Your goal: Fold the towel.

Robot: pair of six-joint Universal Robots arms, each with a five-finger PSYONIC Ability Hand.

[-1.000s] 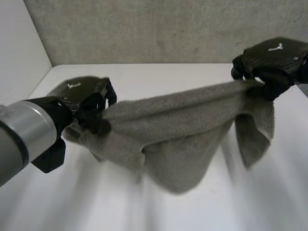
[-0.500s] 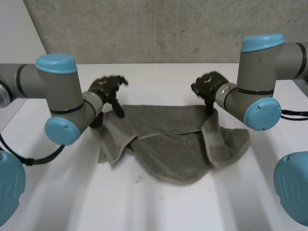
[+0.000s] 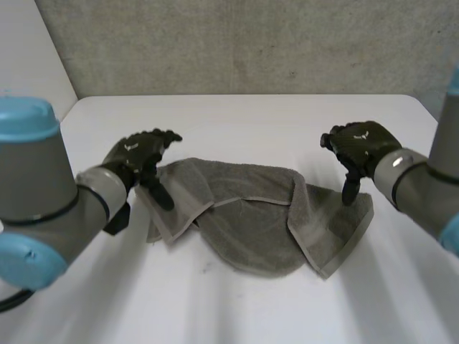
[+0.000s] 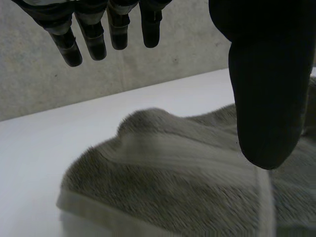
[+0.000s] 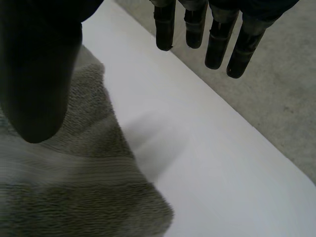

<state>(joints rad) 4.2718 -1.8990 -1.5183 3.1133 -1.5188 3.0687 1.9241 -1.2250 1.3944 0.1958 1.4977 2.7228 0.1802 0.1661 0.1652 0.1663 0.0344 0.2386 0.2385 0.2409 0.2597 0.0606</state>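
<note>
Head view, starting at the left: the left hand [image 3: 140,154] hangs at the left edge of the grey towel [image 3: 251,222], its fingers straight and spread from the thumb, gripping nothing. The towel lies rumpled and partly doubled over itself on the middle of the white bench [image 3: 237,115]. At its right edge the right hand [image 3: 362,147] is likewise slack, fingers straight, thumb pointing down, holding nothing.
</note>
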